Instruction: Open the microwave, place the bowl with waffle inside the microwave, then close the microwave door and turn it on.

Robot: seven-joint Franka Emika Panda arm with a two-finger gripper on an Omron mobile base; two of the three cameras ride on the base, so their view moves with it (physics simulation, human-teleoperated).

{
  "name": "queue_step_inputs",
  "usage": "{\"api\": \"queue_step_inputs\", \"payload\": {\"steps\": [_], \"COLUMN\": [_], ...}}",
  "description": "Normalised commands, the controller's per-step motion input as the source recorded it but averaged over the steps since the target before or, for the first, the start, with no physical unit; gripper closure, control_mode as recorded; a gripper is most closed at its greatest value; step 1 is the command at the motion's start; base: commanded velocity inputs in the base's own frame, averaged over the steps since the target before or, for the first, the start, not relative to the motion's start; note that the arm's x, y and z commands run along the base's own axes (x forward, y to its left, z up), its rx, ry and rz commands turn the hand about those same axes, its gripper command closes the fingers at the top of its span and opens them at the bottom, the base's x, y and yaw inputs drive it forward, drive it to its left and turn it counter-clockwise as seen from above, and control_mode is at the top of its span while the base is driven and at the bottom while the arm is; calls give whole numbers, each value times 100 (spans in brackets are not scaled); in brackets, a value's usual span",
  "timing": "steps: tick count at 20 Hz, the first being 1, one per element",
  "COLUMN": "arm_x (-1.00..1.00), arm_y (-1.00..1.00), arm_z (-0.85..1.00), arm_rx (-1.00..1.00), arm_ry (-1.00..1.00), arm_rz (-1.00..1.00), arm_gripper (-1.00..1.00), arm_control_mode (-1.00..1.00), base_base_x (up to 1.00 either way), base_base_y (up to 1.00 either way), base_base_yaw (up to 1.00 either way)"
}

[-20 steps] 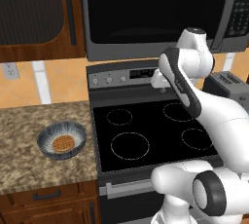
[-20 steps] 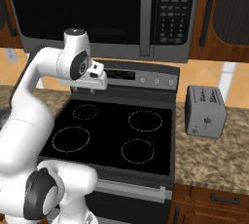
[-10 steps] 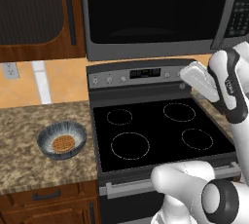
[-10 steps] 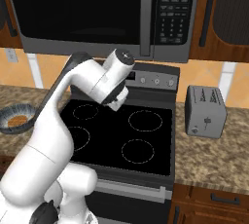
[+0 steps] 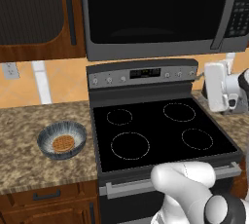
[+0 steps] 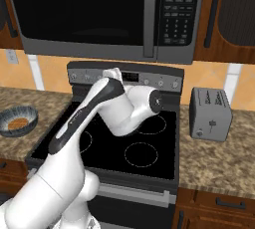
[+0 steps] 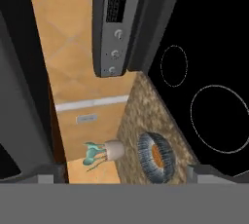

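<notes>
- Bowl (image 5: 62, 140) with waffle (image 5: 63, 143) inside sits on the table (image 5: 29, 159) left of the stove (image 5: 155, 130), untouched; nothing placed yet.
- Claw (image 7: 124, 172): fingertips spread wide at the hand view's bottom corners, nothing between them, looking sideways along the table toward the bowl.
- Microwave (image 5: 160, 13) above the stove: microwave door (image 6: 79, 9) shut, handle (image 6: 150, 14) not grasped.
- Judgement: all steps remain, namely open, load, close, start.

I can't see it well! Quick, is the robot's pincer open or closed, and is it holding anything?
Pincer: open, its two tips wide apart, holding nothing.
</notes>
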Motion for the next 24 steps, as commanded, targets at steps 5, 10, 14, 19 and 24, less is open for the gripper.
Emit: {"api": "queue_step_inputs", "payload": {"steps": [5,10,14,19,24], "arm_x": [0,1,9,25,33], "arm_y": [-50,-65,-59,-14,-15], "arm_z": [61,80,86,36,0], "arm_rx": [63,62,53,50,23], "arm_ry": [0,0,2,3,4], "arm_rz": [-30,-32,-26,-9,-1], "arm_gripper": [-100,-100,-100,-100,-100], "arm_control_mode": [-100,-100,-100,-100,-100], "base_base_x": [0,0,0,0,0], "base_base_y": [0,0,0,0,0], "base_base_yaw": [0,0,0,0,0]}}
